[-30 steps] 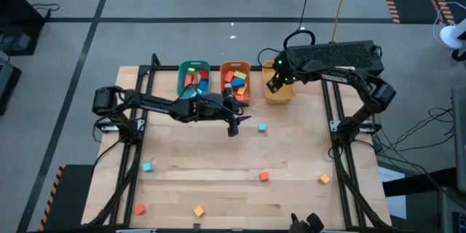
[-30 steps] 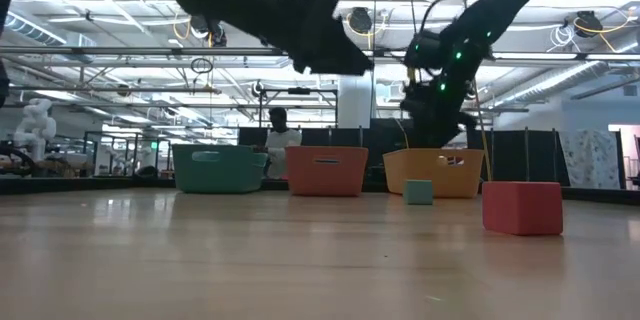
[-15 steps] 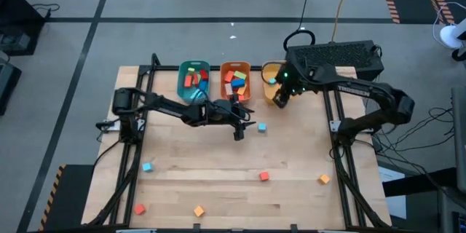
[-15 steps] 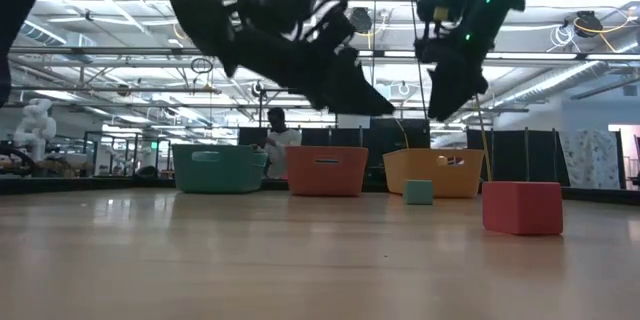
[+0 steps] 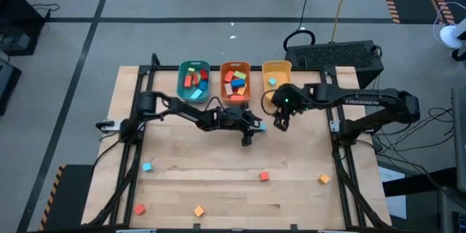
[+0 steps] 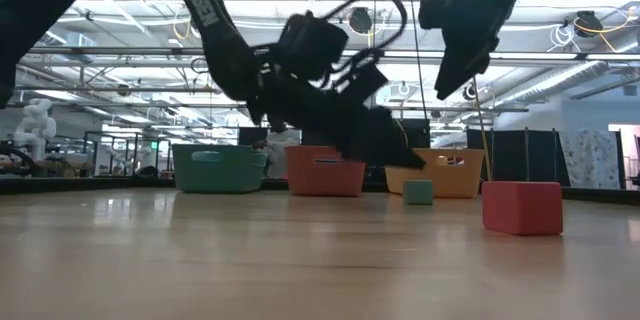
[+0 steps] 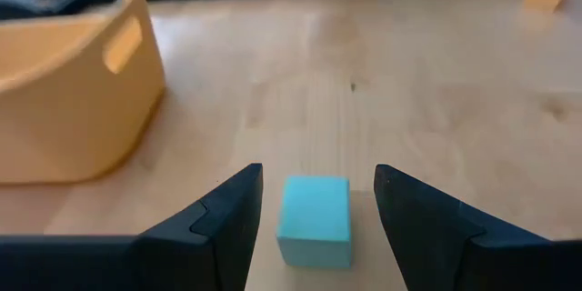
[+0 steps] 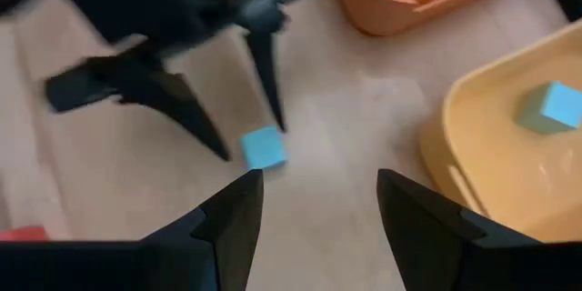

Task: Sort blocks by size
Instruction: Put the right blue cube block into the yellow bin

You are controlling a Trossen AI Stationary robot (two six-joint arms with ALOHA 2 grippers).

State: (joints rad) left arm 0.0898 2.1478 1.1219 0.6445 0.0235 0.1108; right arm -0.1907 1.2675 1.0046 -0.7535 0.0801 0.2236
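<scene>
My left gripper [image 7: 316, 202], empty, straddles the small light-blue wooden cube [image 7: 315, 220] beside the yellow plastic bin [image 7: 64, 109]; it sits squarely between my spread fingers, nearer than my open right gripper [image 8: 320, 202].

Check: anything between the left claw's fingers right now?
Yes: the blue cube sits on the table between the open left claw's fingers, gaps either side, not gripped. Left wrist view shows it.

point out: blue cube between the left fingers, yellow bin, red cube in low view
blue cube [image 7: 314, 218]: left wrist view, front face.
yellow bin [image 5: 277, 66]: high view, far rim.
red cube [image 6: 521, 208]: low view, facing side.
</scene>
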